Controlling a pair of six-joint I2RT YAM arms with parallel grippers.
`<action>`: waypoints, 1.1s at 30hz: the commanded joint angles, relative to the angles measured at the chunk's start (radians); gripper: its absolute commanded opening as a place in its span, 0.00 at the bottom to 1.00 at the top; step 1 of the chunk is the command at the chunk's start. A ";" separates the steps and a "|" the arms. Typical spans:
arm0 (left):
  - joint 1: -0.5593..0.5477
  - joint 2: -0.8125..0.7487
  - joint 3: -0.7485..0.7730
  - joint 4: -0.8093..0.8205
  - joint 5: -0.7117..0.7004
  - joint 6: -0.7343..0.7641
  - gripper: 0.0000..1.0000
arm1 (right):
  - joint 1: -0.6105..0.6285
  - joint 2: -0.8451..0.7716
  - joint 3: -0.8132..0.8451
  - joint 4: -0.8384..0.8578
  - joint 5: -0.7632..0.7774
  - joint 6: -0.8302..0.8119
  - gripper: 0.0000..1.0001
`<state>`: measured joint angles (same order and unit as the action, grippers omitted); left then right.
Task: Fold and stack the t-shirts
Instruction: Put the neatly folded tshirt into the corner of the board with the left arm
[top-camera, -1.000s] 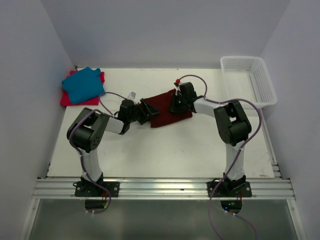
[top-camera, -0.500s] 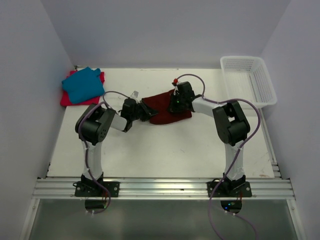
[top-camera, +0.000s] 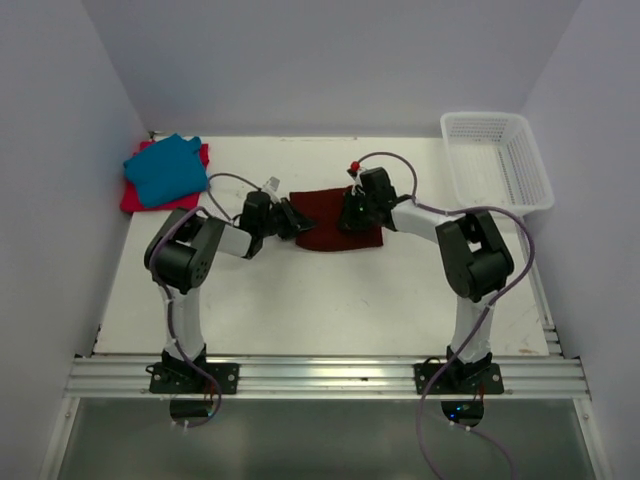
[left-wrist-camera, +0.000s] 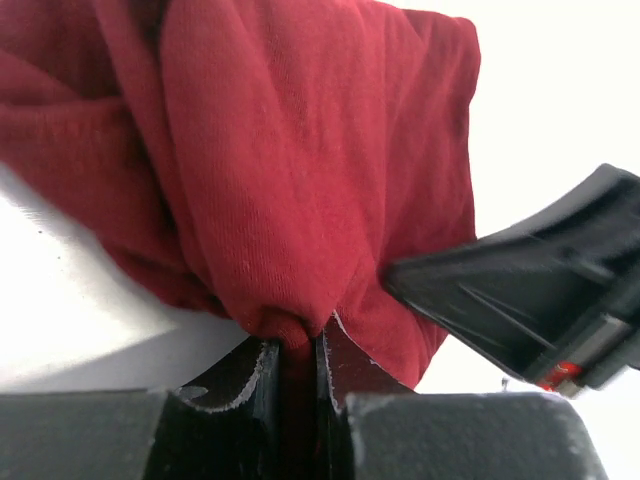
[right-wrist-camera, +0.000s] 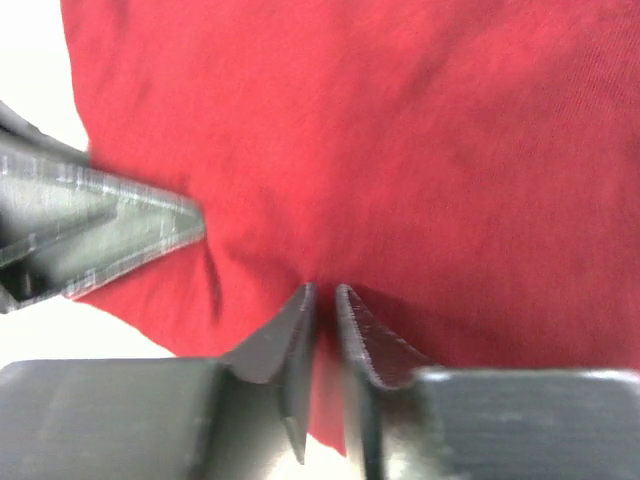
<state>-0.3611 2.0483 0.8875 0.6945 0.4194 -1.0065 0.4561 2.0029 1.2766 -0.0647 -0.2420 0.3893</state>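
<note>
The dark maroon t-shirt (top-camera: 335, 222) lies folded at mid-table. My left gripper (top-camera: 293, 218) is at its left edge, shut on a bunched fold of the cloth (left-wrist-camera: 290, 350); the maroon fabric (left-wrist-camera: 300, 150) fills the left wrist view. My right gripper (top-camera: 350, 214) rests low over the shirt's right half, its jaws (right-wrist-camera: 325, 295) a narrow slit apart on the maroon cloth (right-wrist-camera: 400, 130). The teal blue t-shirt (top-camera: 165, 168) lies folded on the bright red-pink t-shirt (top-camera: 133, 198) at the back left.
A white mesh basket (top-camera: 497, 160) stands at the back right corner. Grey walls close in the table on three sides. The two grippers sit close together, each one's finger showing in the other's wrist view (left-wrist-camera: 520, 285) (right-wrist-camera: 90, 225).
My left gripper closed on the maroon shirt's left edge. The right gripper's jaws have just parted slightly. The shirt now lies squarer.
</note>
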 joint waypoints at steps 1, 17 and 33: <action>0.030 -0.158 0.095 -0.134 -0.008 0.172 0.00 | 0.010 -0.165 -0.040 -0.017 -0.036 -0.020 0.20; 0.244 -0.134 0.636 -0.915 -0.149 0.652 0.00 | 0.012 -0.587 -0.270 -0.083 0.004 0.000 0.32; 0.488 0.237 1.291 -1.112 -0.150 0.730 0.00 | 0.013 -0.681 -0.358 -0.167 0.017 -0.010 0.30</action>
<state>0.1024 2.2677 2.0251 -0.4091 0.2596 -0.3119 0.4648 1.3491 0.9287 -0.2028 -0.2440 0.3843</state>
